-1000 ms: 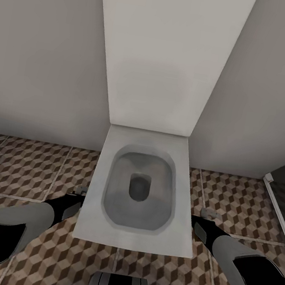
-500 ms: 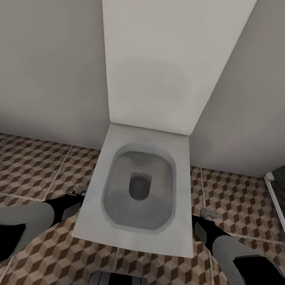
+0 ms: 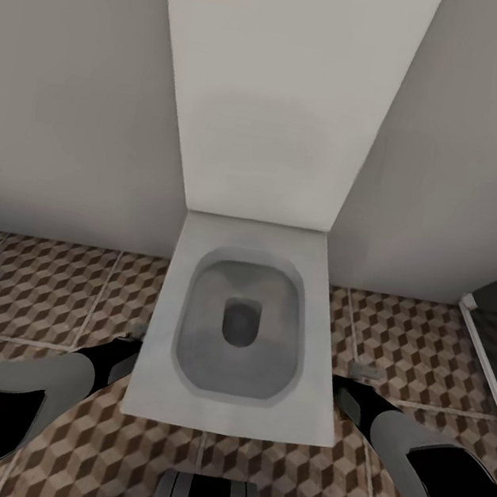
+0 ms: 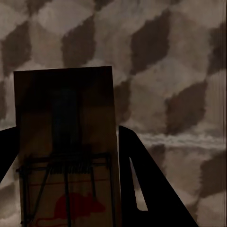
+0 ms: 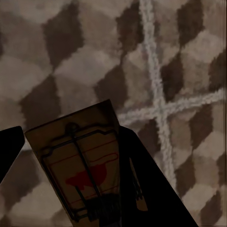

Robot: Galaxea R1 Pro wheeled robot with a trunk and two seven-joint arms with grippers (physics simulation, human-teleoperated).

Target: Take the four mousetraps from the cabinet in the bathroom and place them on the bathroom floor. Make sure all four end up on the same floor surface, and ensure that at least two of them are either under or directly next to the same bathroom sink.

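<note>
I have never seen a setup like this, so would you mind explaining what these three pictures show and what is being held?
This is a simulated two-armed robot on wheels. The head view looks down from its head at a square white toilet on the patterned bathroom floor, with an arm at either side. The other two pictures come from cameras on each wrist, looking along the fingers. The left hand holds a mousetrap, and the right hand holds another mousetrap, both above the tiles.
</note>
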